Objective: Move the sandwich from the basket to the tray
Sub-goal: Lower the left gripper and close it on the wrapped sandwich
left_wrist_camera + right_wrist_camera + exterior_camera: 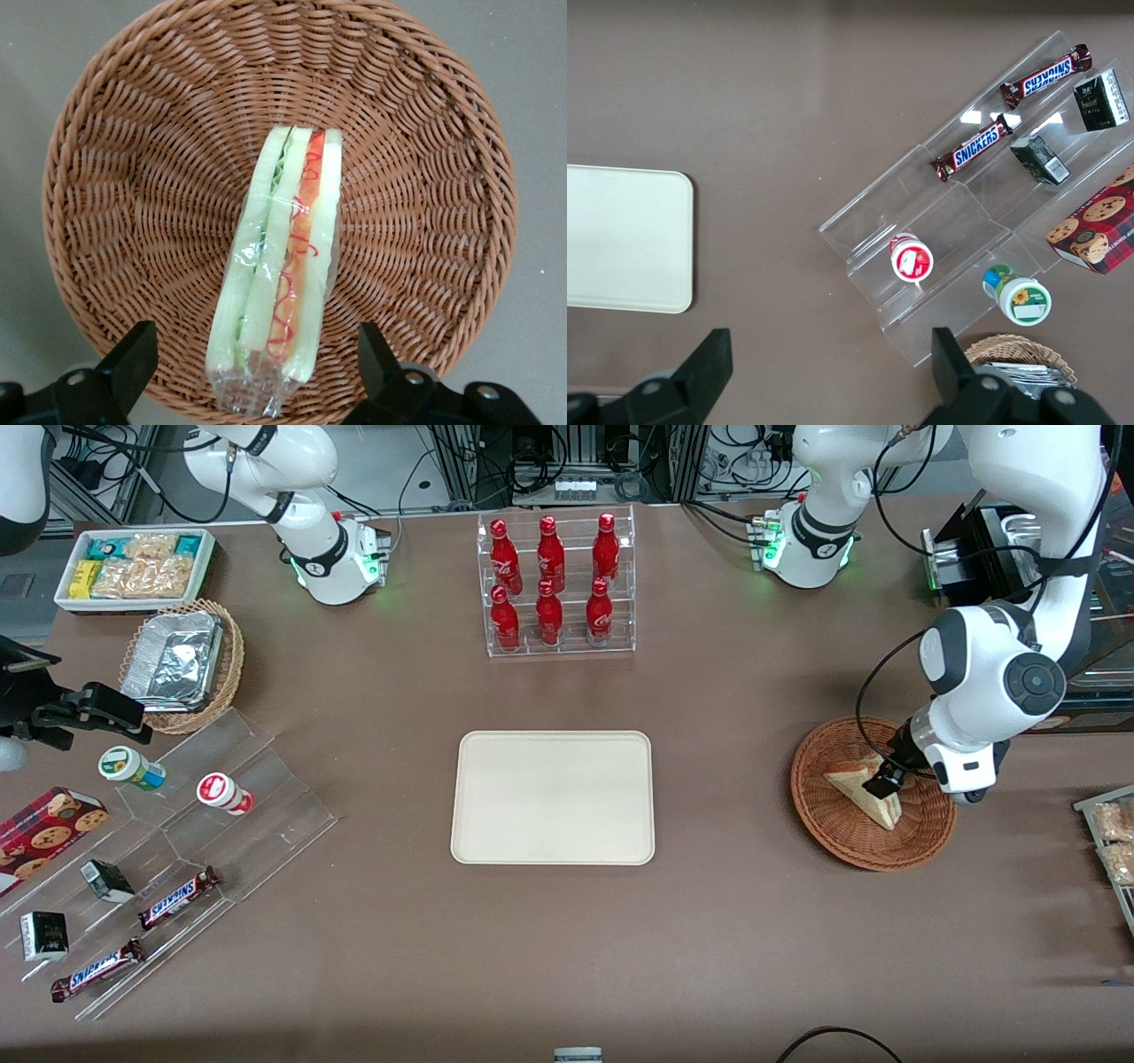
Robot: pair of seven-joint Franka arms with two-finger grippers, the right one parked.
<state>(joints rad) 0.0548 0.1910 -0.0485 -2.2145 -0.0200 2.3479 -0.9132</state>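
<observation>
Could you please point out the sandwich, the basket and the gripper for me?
sandwich point(282, 266): left wrist view, filling edge.
basket point(425, 177): left wrist view, woven inner wall.
gripper point(252, 367): left wrist view, open, straddling the sandwich's end.

Rough woven wicker basket point(425, 177), glossy clear plastic wrap on the sandwich point(279, 266), matt smooth tray point(553, 797).

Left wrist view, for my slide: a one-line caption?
Open gripper poised over the wrapped sandwich lying in the basket.

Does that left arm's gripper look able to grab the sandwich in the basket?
Probably yes: the gripper hangs open just above the sandwich, fingers either side, and nothing else in the basket blocks it.
</observation>
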